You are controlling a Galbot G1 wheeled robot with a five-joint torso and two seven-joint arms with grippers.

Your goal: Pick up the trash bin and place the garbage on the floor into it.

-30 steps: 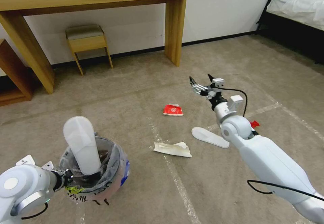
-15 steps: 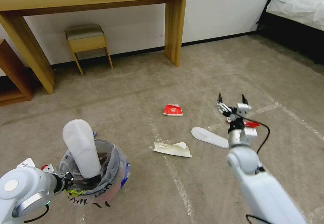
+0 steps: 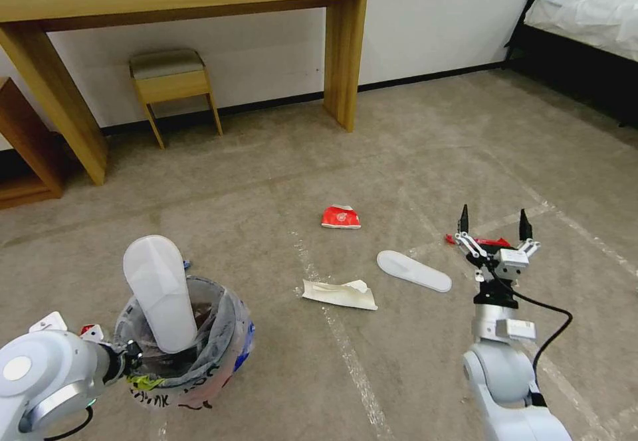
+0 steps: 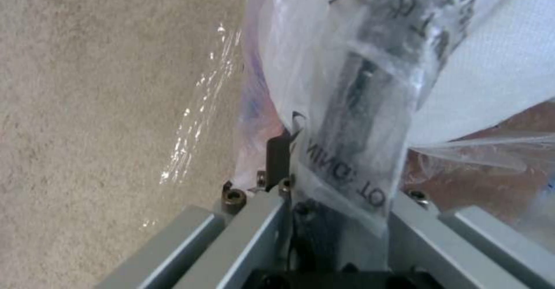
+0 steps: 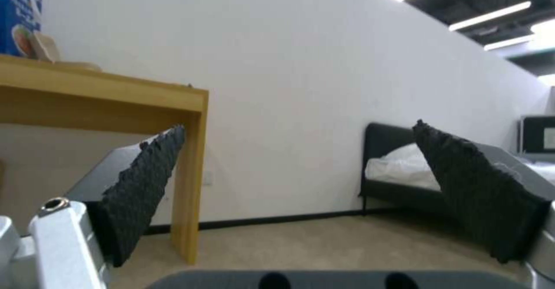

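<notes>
Slipper soles two (image 3: 413, 270), carton one (image 3: 341, 217), paper one (image 3: 339, 293)

Right hand (image 3: 494, 223): fingers spread, litter on floor nearby.
Nearest obstacles: red wrapper (image 3: 480, 240) just beyond, white slipper sole (image 3: 413, 270) beside.

Left claw (image 4: 324, 180) clamped on bin (image 4: 370, 63) rim and crinkled liner, scribbles visible, carpeted floor (image 4: 104, 106) beside.
</notes>
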